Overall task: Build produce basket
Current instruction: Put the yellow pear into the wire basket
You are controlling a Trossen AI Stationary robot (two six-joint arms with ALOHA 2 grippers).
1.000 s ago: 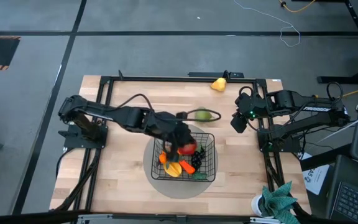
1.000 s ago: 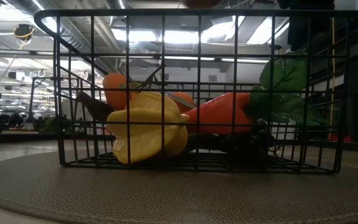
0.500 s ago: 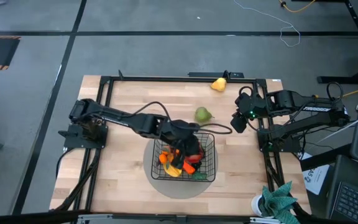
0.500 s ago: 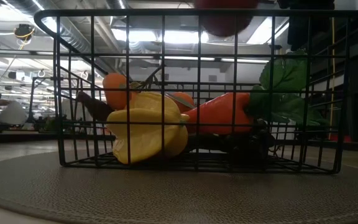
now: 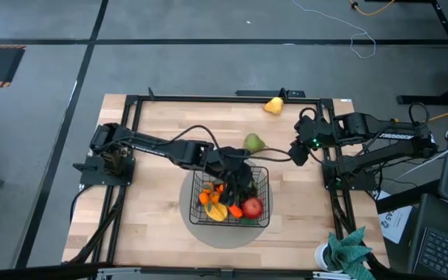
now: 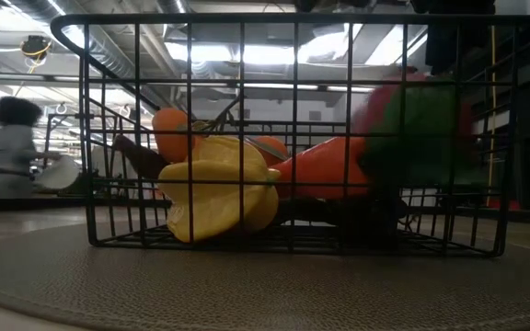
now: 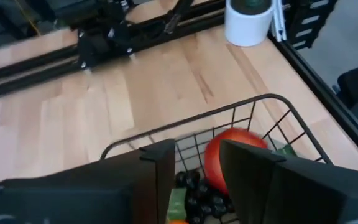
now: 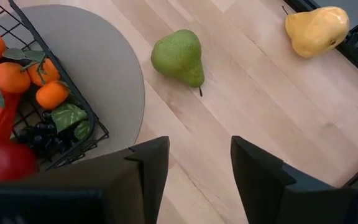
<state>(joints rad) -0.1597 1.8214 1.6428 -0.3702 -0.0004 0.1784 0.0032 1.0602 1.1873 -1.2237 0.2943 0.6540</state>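
Inside the basket (image 5: 264,204), the carrot (image 5: 218,195) lies roughly level.

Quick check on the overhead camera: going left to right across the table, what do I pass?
Left arm's base → left gripper over the basket → red apple in the basket → yellow pear at the far edge → right gripper.

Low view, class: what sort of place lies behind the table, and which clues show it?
Probably an open workshop or lab: bare ceiling ducts, bright overhead strip lights, and a blurred person at distant benches.
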